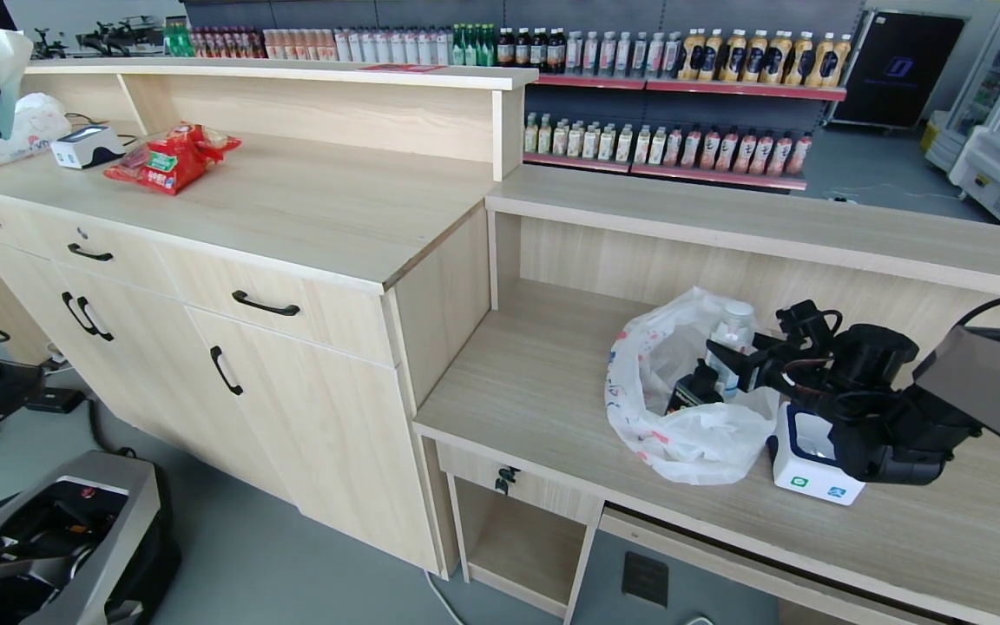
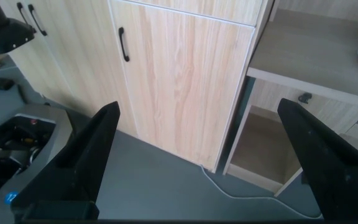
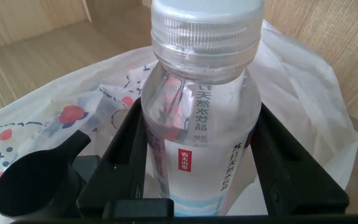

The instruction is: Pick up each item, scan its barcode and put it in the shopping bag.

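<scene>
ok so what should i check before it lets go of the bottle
1. Grip on the bottle: ok, the right gripper has a finger on each side and the bottle is upright.
2. Position over the bag: ok, the bag's wall shows behind and below the bottle.
3. Mouth of the bag open: ok.
4. Room under the bottle: cannot tell; a dark item already lies inside.
5. Barcode scanned: cannot tell.
6. Clear of the left gripper: ok, it is open, down by the cabinet.
</scene>
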Robot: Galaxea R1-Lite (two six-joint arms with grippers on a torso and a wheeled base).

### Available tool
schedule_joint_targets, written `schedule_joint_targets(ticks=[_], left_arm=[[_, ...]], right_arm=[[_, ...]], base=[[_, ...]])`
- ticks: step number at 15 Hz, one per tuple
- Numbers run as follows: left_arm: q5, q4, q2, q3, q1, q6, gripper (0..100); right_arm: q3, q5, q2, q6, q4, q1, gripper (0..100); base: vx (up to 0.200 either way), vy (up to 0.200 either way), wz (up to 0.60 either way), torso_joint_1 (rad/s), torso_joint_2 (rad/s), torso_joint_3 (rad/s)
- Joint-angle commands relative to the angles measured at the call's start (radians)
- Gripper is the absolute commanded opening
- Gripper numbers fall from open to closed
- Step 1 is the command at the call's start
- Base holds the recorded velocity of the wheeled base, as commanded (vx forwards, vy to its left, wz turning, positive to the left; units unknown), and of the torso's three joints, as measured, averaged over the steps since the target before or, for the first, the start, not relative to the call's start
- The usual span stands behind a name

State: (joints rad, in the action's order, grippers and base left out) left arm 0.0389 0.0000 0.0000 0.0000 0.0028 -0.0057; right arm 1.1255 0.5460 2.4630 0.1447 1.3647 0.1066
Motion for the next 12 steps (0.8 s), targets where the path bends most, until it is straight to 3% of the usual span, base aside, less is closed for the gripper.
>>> schedule_joint_targets(ticks=[1,4,5,12], left_arm=[[-0.001,0.0,0.0,0.0,0.0,0.0,100],[-0.001,0.0,0.0,0.0,-0.001,0.0,100],[-0.001,0.0,0.0,0.0,0.0,0.0,100],[-0.001,0.0,0.0,0.0,0.0,0.0,100]], right_arm=[[-0.001,0.0,-0.001,0.003,0.001,0.002,0],[-0.007,0.0,-0.001,0.007,0.001,0.007,0],[-0.01,0.0,-0.002,0.007,0.001,0.008,100],[-0.049,0.009,-0.096,-0.002,-0.027,0.038,100]], base=[[0.0,0.0,0.0,0.0,0.0,0.0],[0.0,0.0,0.0,0.0,0.0,0.0],[0.0,0.0,0.0,0.0,0.0,0.0],[0.0,0.0,0.0,0.0,0.0,0.0]])
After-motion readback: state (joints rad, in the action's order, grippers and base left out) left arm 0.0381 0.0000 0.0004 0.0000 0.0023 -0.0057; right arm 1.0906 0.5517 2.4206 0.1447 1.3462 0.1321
